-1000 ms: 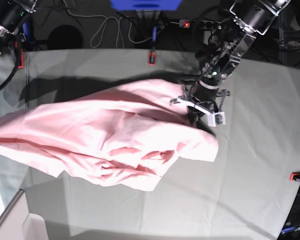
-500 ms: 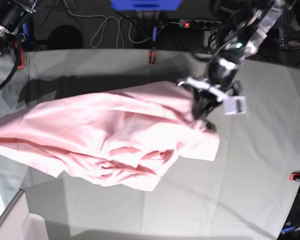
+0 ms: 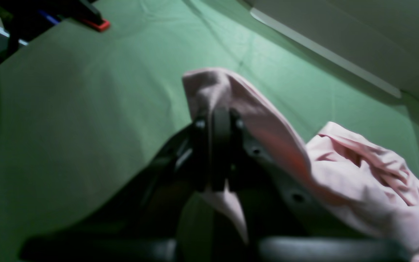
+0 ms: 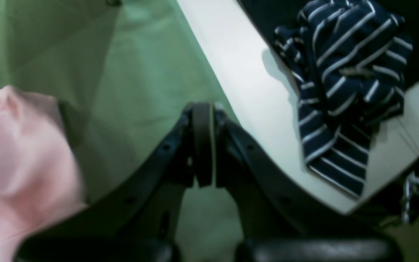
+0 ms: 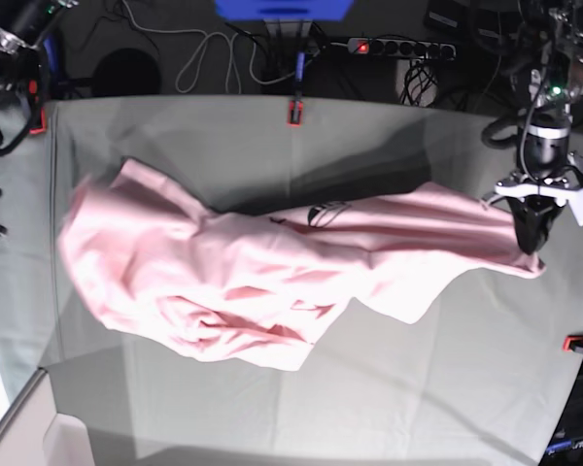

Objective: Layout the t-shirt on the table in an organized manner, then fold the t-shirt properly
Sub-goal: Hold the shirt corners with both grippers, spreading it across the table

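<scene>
The pale pink t-shirt (image 5: 272, 272) lies crumpled on the table (image 5: 418, 388), pulled out into a long strip toward the right, with a small black print (image 5: 321, 212) showing near its top edge. My left gripper (image 5: 531, 243) is at the shirt's right tip, shut on a fold of the fabric. In the left wrist view the pink cloth (image 3: 358, 171) drapes over the closed left gripper (image 3: 218, 116). My right gripper (image 4: 202, 109) is shut with nothing in it, over the table's left edge, and the t-shirt (image 4: 13, 163) lies apart from it.
A navy white-striped garment (image 4: 344, 83) lies on a white surface (image 4: 253, 91) beside the table. Red clamps (image 5: 294, 112) (image 5: 578, 342) sit on the table's edges. A white box (image 5: 39, 437) stands at the front left. Cables and a power strip (image 5: 398, 46) lie behind.
My left gripper has travelled far to the right with the shirt's corner, stretching the garment out. The shirt's left end has slid away from the table's left edge.
</scene>
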Controlling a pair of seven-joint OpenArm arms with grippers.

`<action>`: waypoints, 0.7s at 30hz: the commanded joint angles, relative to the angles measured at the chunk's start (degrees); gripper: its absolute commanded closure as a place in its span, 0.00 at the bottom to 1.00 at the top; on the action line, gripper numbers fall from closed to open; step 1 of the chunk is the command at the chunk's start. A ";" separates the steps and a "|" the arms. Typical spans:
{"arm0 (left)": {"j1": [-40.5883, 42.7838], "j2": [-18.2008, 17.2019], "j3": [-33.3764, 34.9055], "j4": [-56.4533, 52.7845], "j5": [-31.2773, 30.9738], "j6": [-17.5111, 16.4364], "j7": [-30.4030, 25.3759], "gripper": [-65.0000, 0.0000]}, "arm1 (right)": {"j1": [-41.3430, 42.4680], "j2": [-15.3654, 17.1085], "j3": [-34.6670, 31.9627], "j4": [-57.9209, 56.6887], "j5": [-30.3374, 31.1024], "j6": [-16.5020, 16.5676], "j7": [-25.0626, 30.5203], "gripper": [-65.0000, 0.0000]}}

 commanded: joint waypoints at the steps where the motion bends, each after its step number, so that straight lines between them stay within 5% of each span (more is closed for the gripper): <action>1: -1.77 -0.63 -0.46 0.89 0.55 -0.08 -1.56 1.00 | 1.08 0.72 -0.20 1.82 0.68 1.69 1.89 1.00; 11: -14.61 -1.95 4.46 -1.04 0.64 -0.08 5.12 1.00 | 5.91 2.83 -9.61 3.66 0.42 5.03 -1.98 1.00; 17: -12.76 -1.87 4.11 -1.13 0.64 -0.08 5.30 1.00 | 0.20 -0.87 -11.72 3.49 0.60 5.21 -4.79 0.99; 21: -12.50 -1.87 4.11 -1.13 0.64 -0.08 5.56 1.00 | -4.20 -2.98 -16.38 3.66 0.60 5.21 -4.70 0.79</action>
